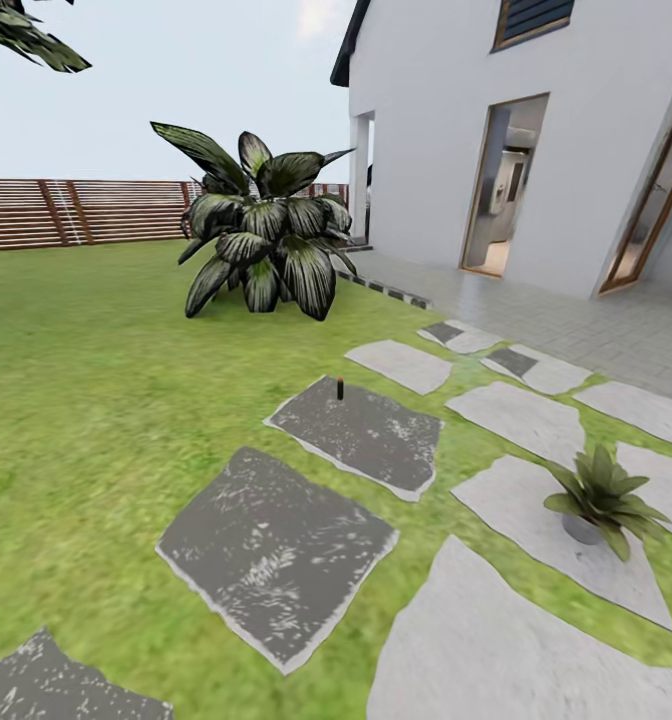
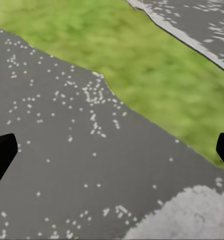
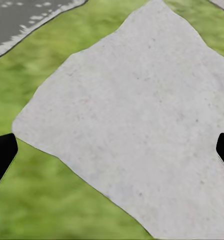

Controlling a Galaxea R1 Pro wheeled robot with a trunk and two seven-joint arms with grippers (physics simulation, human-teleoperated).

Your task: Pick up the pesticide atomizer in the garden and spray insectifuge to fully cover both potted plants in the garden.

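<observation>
The atomizer [image 1: 340, 388] stands upright on a dark slab [image 1: 361, 432] out on the lawn [image 1: 86, 400]. One potted plant [image 1: 601, 497] sits on a pale slab [image 1: 536, 520] to its right. Left gripper [image 2: 112, 150] hangs over dark stone, right gripper [image 3: 112, 150] over pale stone, both jaws wide and empty.

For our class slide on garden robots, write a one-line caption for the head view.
Pesticide atomizer standing on a dark slab, one potted plant on a pale slab nearby.
</observation>
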